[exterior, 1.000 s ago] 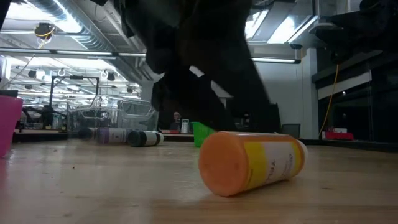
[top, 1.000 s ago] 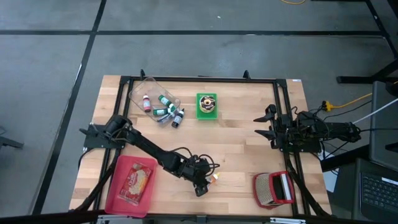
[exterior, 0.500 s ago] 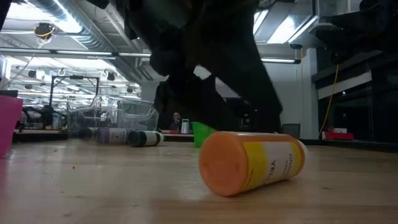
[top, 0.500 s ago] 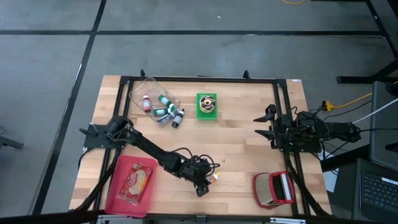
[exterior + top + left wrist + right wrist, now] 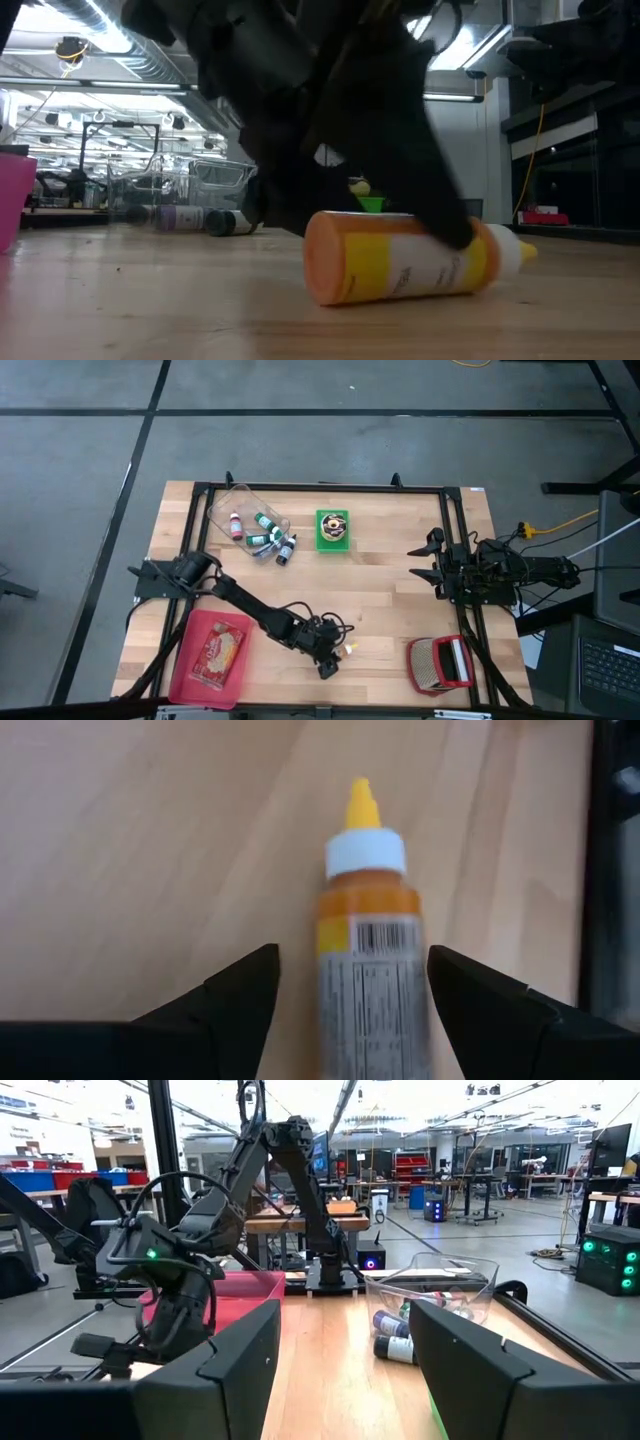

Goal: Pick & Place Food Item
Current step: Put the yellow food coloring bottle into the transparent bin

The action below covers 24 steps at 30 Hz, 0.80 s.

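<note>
Wood table [image 5: 400, 600]: left gripper [image 5: 350, 982] was wide open astride lying mustard bottle [image 5: 366, 970]; best close on mid-body, w/ fingers square. Right gripper [image 5: 428, 563] open, idle.

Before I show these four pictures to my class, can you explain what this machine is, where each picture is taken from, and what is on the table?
It is a robot with two dark arms at a wooden table, each ending in a two-finger claw. One picture looks straight down, one looks level across the tabletop, and two come from cameras on the arms' wrists.

The left claw is open, its fingers either side of an orange sauce bottle lying on its side; nothing is held yet. The right claw waits open at the table's right edge.

Also on the table: a red tray holding a food packet, a clear bin of small bottles, a green box and a red-framed item.
</note>
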Each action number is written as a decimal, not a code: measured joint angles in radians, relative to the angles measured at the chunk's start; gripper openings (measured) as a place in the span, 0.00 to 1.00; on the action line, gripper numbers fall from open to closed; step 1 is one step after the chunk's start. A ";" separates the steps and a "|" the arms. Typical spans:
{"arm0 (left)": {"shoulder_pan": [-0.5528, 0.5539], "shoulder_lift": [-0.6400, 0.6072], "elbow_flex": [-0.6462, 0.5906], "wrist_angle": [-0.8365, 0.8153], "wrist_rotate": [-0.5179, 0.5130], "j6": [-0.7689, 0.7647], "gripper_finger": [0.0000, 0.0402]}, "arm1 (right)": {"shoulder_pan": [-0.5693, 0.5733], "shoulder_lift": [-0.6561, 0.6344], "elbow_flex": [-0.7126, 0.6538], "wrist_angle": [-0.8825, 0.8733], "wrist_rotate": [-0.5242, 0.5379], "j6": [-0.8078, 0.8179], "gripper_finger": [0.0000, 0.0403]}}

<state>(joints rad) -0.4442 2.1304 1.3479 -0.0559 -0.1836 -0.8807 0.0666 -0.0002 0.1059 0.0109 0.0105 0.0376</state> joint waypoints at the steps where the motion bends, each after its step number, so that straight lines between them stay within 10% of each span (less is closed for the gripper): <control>1: 0.000 0.009 0.003 0.014 0.007 -0.009 0.62 | 0.000 0.000 0.000 -0.001 0.000 0.000 0.56; 24: 0.014 0.005 0.008 -0.145 0.045 0.309 0.29 | 0.000 0.000 0.000 -0.004 -0.004 0.011 0.56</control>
<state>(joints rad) -0.4300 2.1351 1.3555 -0.2010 -0.1387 -0.5717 0.0664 -0.0002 0.1059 0.0067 0.0067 0.0483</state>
